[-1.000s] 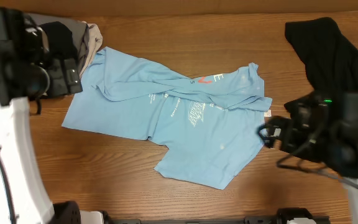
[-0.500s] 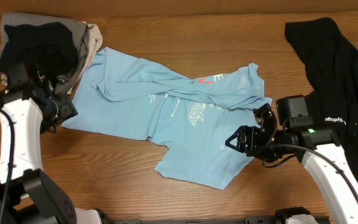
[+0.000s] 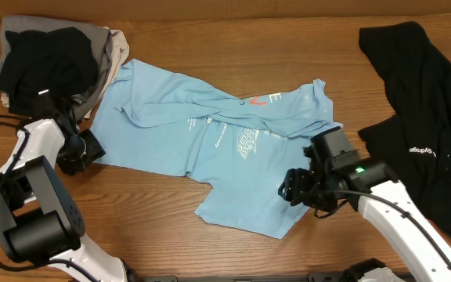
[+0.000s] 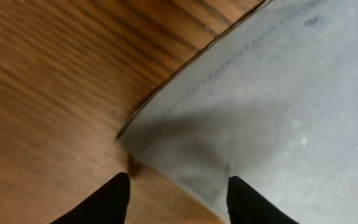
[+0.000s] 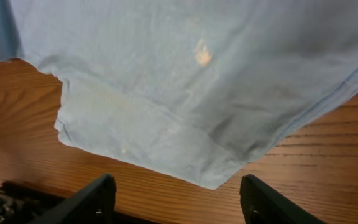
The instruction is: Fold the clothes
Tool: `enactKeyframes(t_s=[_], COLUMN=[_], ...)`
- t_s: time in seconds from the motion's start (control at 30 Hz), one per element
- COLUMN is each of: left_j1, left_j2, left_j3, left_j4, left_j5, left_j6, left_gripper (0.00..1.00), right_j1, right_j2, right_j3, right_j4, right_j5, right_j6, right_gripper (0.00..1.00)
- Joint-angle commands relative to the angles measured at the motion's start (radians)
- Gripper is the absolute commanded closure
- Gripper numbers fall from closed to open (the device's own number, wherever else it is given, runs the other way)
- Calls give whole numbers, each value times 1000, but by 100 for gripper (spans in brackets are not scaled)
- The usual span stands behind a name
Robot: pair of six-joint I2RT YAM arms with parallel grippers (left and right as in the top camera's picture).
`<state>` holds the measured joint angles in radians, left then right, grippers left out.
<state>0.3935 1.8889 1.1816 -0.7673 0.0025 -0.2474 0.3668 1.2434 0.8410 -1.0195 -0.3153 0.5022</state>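
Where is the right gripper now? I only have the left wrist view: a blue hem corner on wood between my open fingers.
Observer: Overhead, the right gripper is over the lower right edge of the blue T-shirt, across from your left gripper.
Operator: Has it gripped?
Observer: No; its wrist view shows its fingers open, a shirt corner between them.
Operator: Anything nearby?
Observer: A black T-shirt lies to its right.

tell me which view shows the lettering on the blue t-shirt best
The overhead view: the whole blue T-shirt is in frame there, with its white lettering and red-orange mark in sight. The left wrist view shows only a blurred hem corner, the right wrist view only a plain lower corner; neither shows print.
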Motion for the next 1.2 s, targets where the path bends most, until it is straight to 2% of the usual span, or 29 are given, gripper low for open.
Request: enactKeyframes(t_s=[0.0, 0.03, 0.1, 0.27, 0.57, 0.6, 0.8, 1.07, 1.17], left_j1=[6, 6, 6, 5, -3, -4, -8, -8, -8], left_j2=[23, 23, 23, 53, 116, 116, 116, 116, 116], left_j3=[-6, -6, -6, -6, -6, -6, -6, -6, -6], left_j4=[22, 29, 56, 95, 90, 92, 92, 91, 91], left_j5=[-14, -14, -34, -39, 1, 3, 17, 17, 17], left_j6=[-23, -22, -22, -22, -23, -23, -23, -23, -23], left_gripper=[52, 53, 63, 96, 96, 96, 96, 96, 96], right_j1=[52, 60, 90, 172, 300, 320, 423, 452, 452], right_j2=[-1, -1, -1, 23, 70, 76, 123, 235, 272], right_j3=[-5, -5, -17, -50, -72, -72, -117, -123, -123], right_j4=[0, -4, -10, -7, 2, 4, 73, 111, 137], right_j5=[69, 69, 74, 129, 156, 160, 167, 198, 198], right_j6=[102, 110, 148, 240, 369, 386, 470, 509, 515], right_gripper=[36, 37, 39, 40, 41, 44, 46, 46, 56])
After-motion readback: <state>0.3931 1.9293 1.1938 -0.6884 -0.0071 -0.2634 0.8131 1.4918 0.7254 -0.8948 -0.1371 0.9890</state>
